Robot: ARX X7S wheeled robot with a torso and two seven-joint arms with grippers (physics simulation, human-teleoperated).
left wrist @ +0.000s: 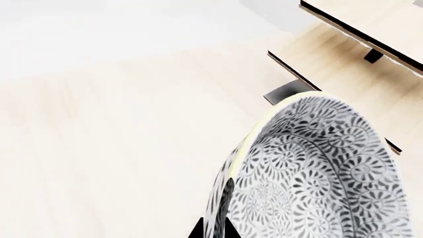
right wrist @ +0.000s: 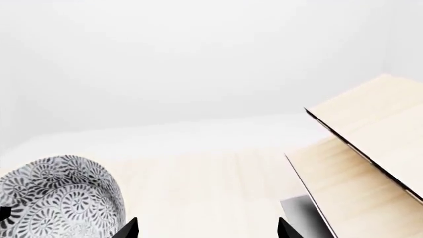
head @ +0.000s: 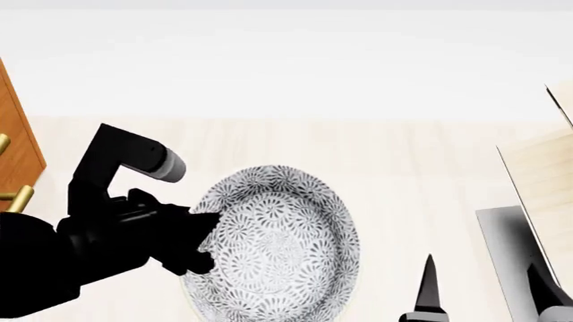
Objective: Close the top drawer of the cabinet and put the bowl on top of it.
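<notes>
**Grey-patterned bowl in my left grip**

Grey floral bowl (head: 273, 245) hangs tilted, its rim clamped between my left gripper (head: 204, 243) fingers. My right gripper (right wrist: 206, 229) hovers just beside it, jaws spread apart, holding nothing. Reddish-brown cabinet (head: 16, 151) sits well off beyond my left arm; its drawer fronts are hardly visible. Pale rack (right wrist: 370, 163) stands beside my right gripper.

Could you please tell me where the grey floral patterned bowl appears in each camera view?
Left wrist view: the white, grey floral patterned bowl fills the lower right.
Head view: lower centre, its rim at the left tool.
Right wrist view: bottom left corner.
Shared landmark: the pale light-wood rack beside the bowl.
</notes>
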